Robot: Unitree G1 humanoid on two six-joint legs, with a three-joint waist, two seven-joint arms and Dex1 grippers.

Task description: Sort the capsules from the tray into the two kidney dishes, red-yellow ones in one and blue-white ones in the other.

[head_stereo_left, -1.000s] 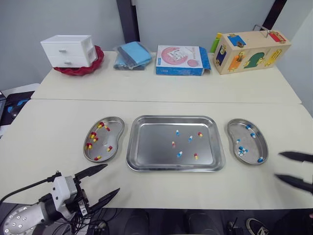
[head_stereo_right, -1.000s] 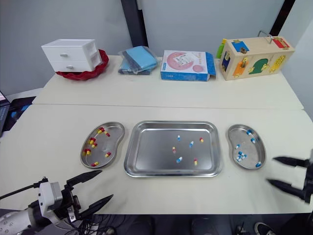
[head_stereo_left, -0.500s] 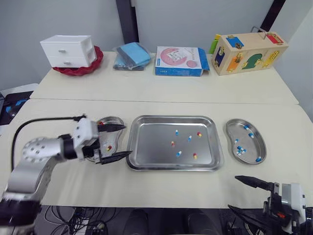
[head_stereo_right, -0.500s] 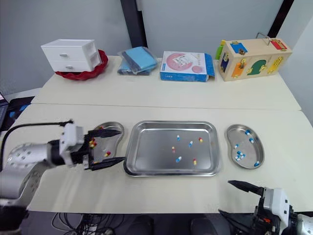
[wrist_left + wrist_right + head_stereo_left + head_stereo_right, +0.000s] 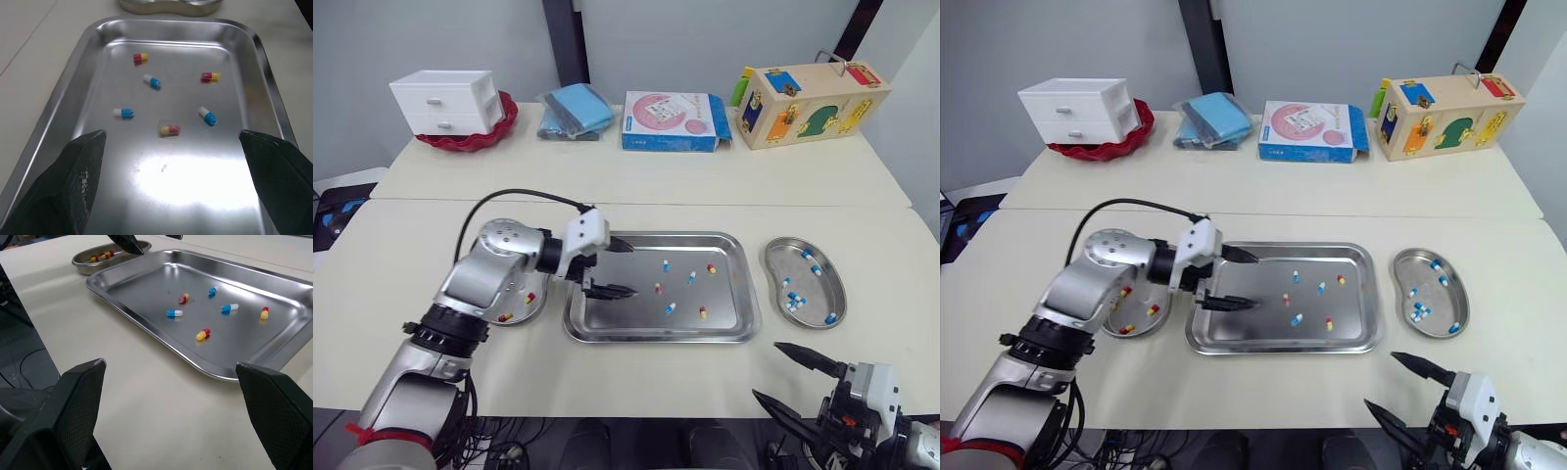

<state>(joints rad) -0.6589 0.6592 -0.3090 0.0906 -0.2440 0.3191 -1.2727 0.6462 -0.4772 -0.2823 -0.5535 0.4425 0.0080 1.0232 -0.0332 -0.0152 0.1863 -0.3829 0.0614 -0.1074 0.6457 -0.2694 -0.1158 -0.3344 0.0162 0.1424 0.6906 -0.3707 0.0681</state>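
**Cream table, sorting station: six capsules not yet sorted**

The table (image 5: 431, 235) carries a steel tray (image 5: 656, 235) at centre. A kidney dish sits just beside each end, judged so that each arm serves its own side.

- The tray holds six loose capsules (image 5: 152, 81): three red-yellow and three blue-white.
- The left kidney dish (image 5: 521, 307) holds red-yellow ones. It is partly hidden by the arm, so no count was taken.
- The right kidney dish (image 5: 824, 294) holds about six blue-white ones. Those lying bunched together are hard to separate.
- The left gripper (image 5: 626, 269) hangs over the tray's left part with its jaws spread and empty. It is lined up on the nearest red-yellow capsule (image 5: 169, 130), probably for a pick.
- The right gripper (image 5: 769, 370) also has its jaws released. It sits at the near table edge, well apart from the tray, probably to keep out of the way.
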